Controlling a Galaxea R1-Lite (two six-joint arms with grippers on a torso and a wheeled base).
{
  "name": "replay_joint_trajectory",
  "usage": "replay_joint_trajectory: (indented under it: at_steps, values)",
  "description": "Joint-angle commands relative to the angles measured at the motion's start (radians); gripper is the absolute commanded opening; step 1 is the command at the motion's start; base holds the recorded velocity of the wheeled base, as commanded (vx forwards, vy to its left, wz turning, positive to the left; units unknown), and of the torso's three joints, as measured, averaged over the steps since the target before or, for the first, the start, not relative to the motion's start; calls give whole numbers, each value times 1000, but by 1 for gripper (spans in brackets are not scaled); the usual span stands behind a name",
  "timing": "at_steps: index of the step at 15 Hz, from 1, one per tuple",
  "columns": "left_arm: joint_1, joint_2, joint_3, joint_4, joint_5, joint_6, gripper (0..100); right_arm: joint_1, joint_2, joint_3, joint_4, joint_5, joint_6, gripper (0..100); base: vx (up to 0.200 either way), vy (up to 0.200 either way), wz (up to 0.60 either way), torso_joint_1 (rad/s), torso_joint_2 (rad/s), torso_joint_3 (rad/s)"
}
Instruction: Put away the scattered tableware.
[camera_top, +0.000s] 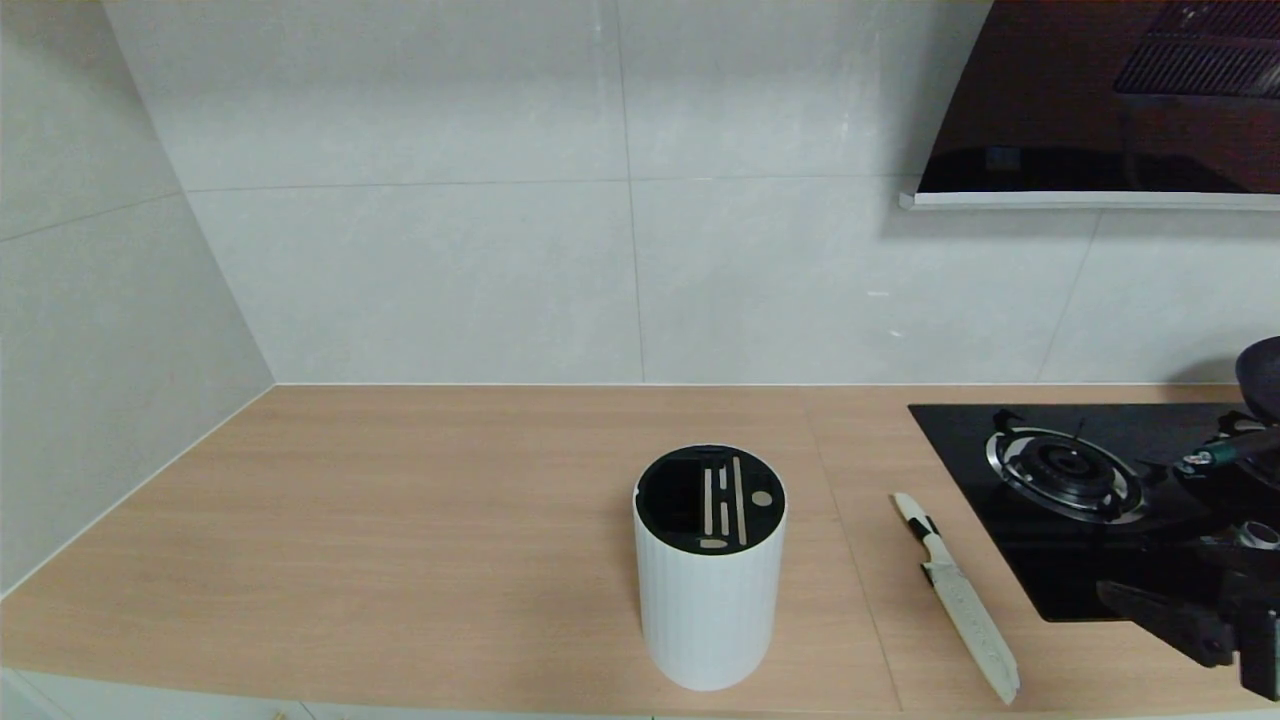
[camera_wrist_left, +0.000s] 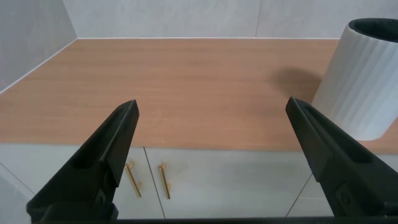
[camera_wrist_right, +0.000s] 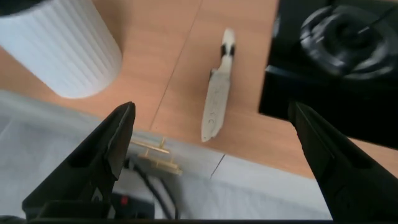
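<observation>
A white ribbed cylindrical holder (camera_top: 710, 590) with a black slotted top stands near the counter's front edge. To its right a knife (camera_top: 955, 595) with a pale blade and a cream handle with black bands lies flat on the wood, handle toward the wall. My right gripper (camera_wrist_right: 211, 162) hangs open in front of the counter edge, the knife (camera_wrist_right: 216, 102) just beyond it and the holder (camera_wrist_right: 62, 53) off to one side; one of its fingers (camera_top: 1160, 612) shows at the lower right. My left gripper (camera_wrist_left: 211, 155) is open and empty before the counter edge, the holder (camera_wrist_left: 364, 74) to its right.
A black gas hob (camera_top: 1060, 470) with a burner takes the counter's right end, a dark pan (camera_top: 1262, 375) at its far edge, and a range hood (camera_top: 1100, 100) hangs above. The wooden counter (camera_top: 420, 500) is bare left of the holder. Cabinet doors with gold handles (camera_wrist_left: 163, 180) sit below the edge.
</observation>
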Motion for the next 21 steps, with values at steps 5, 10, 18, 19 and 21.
replay_joint_trajectory:
  at_steps: [5,10,18,19,21]
  values:
    - [0,0,0,0,0,0,100,9,575,-93,-260,-9,-3,100,0,0,0,0,0,0]
    - [0,0,0,0,0,0,100,28,873,-149,-424,-76,4,100,0,0,0,0,0,0]
    - [0,0,0,0,0,-2,100,84,1089,-191,-583,-199,118,100,0,0,0,0,0,0]
    - [0,0,0,0,0,0,100,82,1094,-195,-583,-200,119,100,0,0,0,0,0,0]
    - [0,0,0,0,2,0,100,82,1107,-205,-585,-211,142,100,0,0,0,0,0,0]
